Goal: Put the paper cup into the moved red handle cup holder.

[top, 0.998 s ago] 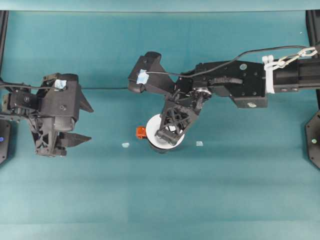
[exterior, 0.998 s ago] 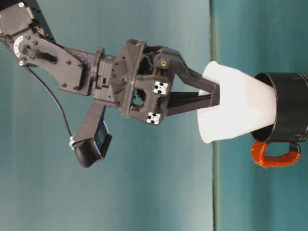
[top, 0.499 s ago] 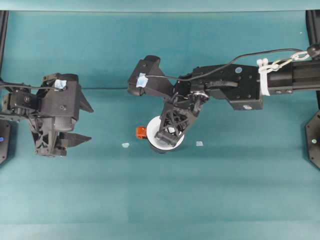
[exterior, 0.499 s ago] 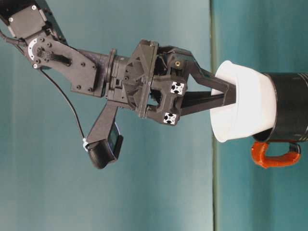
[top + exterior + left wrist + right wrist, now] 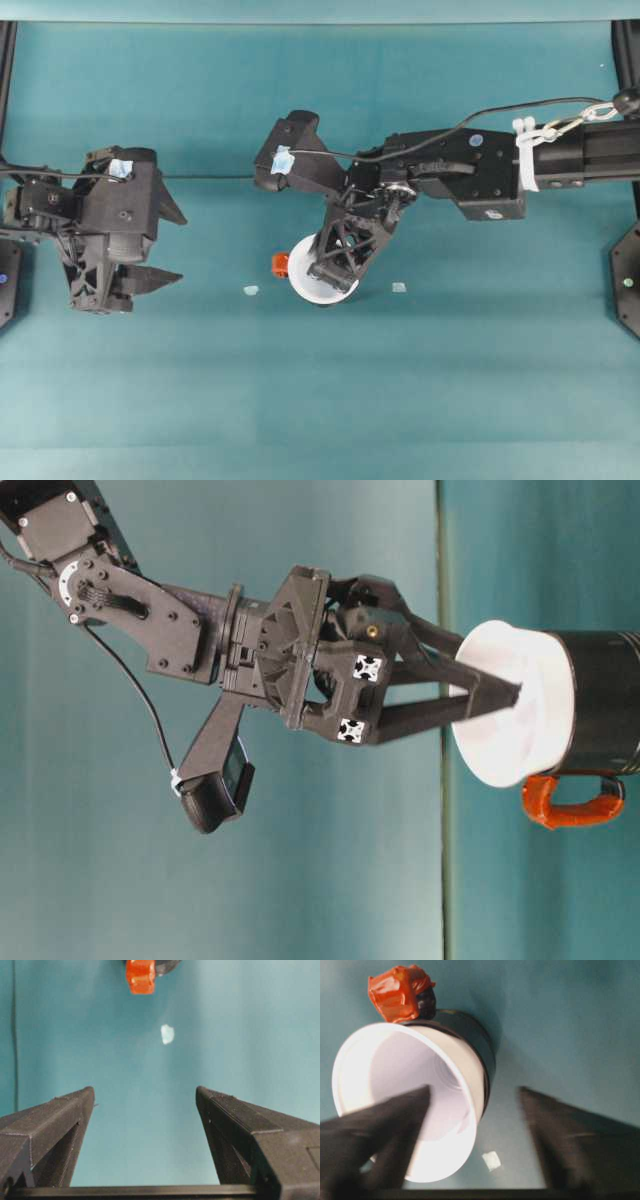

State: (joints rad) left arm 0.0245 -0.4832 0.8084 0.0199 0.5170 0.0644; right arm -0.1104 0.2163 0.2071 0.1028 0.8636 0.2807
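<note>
The white paper cup (image 5: 303, 285) sits upright inside the glossy black red handle cup holder (image 5: 605, 715), its rim (image 5: 520, 750) standing above the holder's top. The red handle (image 5: 281, 264) points left. My right gripper (image 5: 330, 275) hangs over the cup and is open. In the right wrist view one finger (image 5: 380, 1130) is inside the cup (image 5: 405, 1060) and the other is outside, well clear of the holder (image 5: 475, 1040). My left gripper (image 5: 178, 247) rests open at the table's left, holding nothing, with the handle (image 5: 141, 975) far ahead of it.
Two small pale scraps lie on the teal table, one left of the holder (image 5: 250, 290) and one to its right (image 5: 399, 287). Black frame posts stand at the left and right edges (image 5: 628, 270).
The cup sank further into the holder. My right gripper's fingers spread apart and let go of the cup's wall. The left arm stayed still.
</note>
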